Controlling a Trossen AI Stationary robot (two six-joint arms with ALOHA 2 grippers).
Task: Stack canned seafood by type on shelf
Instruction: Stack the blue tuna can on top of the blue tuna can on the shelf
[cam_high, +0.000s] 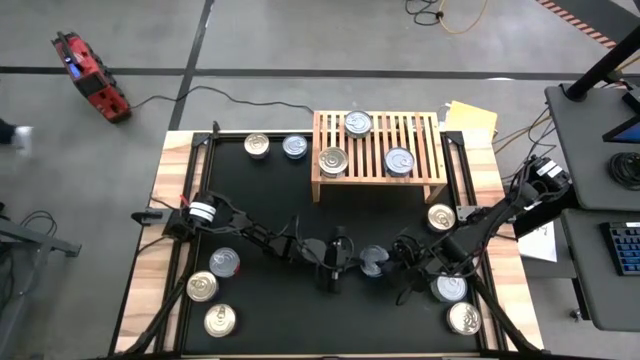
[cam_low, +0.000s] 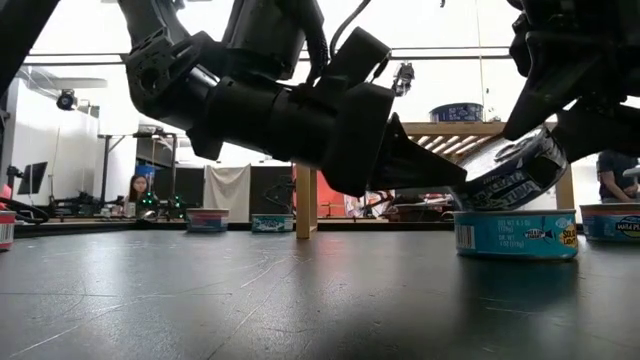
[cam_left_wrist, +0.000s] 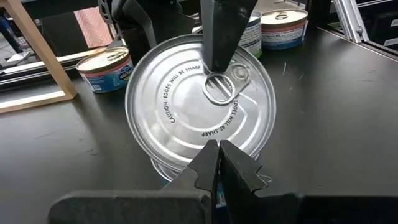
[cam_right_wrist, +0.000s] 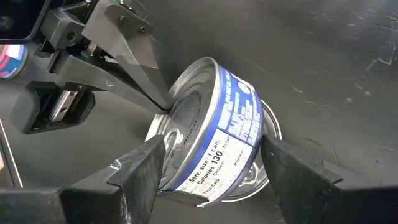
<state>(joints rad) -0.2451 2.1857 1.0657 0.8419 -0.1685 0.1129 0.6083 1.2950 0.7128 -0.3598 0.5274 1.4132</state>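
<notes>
Tilted blue can (cam_right_wrist: 214, 146) between right tool (cam_right_wrist: 211, 177) fingers

I see the wooden table (cam_high: 175, 150) covered by a black mat (cam_high: 270, 190). The light-wood shelf (cam_high: 378, 150) stands on the mat's far side, three tins (cam_high: 399, 161) on its slats. More tins (cam_high: 216, 320) lie on the mat near left, near right and far left.

Two dark, black-jointed robot arms trail black cables. The left arm (cam_high: 240, 228) wears a white band near its base. The left gripper (cam_left_wrist: 217, 163) has tapered black fingers.
</notes>
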